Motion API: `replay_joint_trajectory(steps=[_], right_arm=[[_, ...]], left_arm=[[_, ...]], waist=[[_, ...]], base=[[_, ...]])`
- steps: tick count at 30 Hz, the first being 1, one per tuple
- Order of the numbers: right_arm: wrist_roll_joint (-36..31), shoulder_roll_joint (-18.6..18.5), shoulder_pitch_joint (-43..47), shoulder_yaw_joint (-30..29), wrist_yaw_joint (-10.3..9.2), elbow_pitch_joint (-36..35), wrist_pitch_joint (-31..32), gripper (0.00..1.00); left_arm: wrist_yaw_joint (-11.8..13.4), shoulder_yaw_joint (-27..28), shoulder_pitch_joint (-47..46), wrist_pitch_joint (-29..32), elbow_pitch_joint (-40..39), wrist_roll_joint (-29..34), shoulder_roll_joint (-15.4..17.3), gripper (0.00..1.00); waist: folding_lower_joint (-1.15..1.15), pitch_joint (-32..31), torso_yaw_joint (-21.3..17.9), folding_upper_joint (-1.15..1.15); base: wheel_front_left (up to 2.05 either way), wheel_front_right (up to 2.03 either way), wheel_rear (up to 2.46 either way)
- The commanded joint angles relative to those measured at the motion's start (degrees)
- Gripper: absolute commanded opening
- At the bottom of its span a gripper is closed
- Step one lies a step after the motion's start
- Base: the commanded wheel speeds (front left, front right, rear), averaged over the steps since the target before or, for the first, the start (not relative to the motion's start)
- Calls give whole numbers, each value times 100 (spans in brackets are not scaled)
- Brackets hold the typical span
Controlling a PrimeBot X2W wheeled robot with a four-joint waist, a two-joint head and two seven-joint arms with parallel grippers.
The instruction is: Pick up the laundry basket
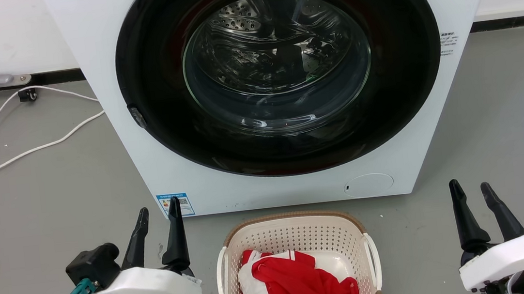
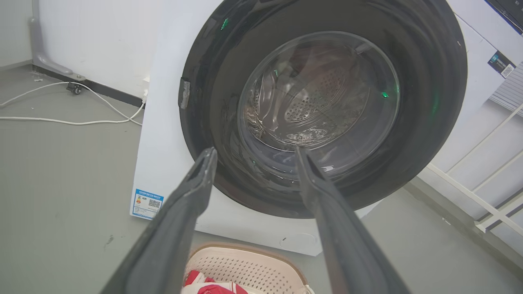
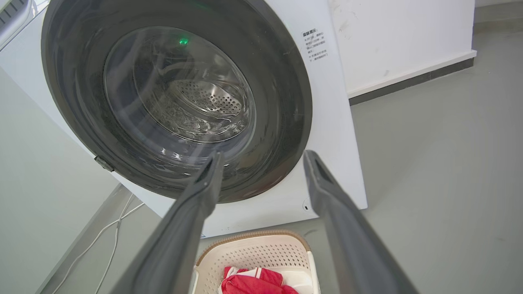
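The laundry basket [image 1: 295, 235] sits on the floor at six o'clock in the head view, just in front of the washing machine [image 1: 247, 192], with a red and white garment [image 1: 301, 284] heaped inside. The left gripper [image 1: 158, 206] hangs at about eight o'clock and the right gripper [image 1: 469, 184] at about four, each with its fingers parted and nothing between them, and both well clear of the basket's white side handles. From where I stand the risk is an uneven lift: if one side catches its handle before the other, or the slim fingers slide on that smooth plastic, the basket would tip and the garment could slump out. The machine's front panel stands close behind the far rim, so an arm reaching too far towards twelve o'clock might knock it. The floor [image 1: 53, 198] is smooth grey, so a nudge would likely send the basket skating. A white cable [image 1: 24, 152] trails across it at ten o'clock, something for wheels to snag on
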Motion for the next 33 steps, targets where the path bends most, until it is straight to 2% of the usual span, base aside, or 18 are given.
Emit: replay_joint_trajectory(steps=[1, 33], right_arm=[[-158, 6, -16, 15, 0, -87, -56, 100], [-1851, 20, 116, 201, 0, -179, -249, 100]], left_arm=[[21, -19, -101, -59, -57, 165, 40, 100], [267, -237, -116, -466, 137, 1823, 58, 100]], waist=[[0, 2, 3, 0], [0, 59, 21, 0]], base=[[0, 0, 0], [0, 0, 0]])
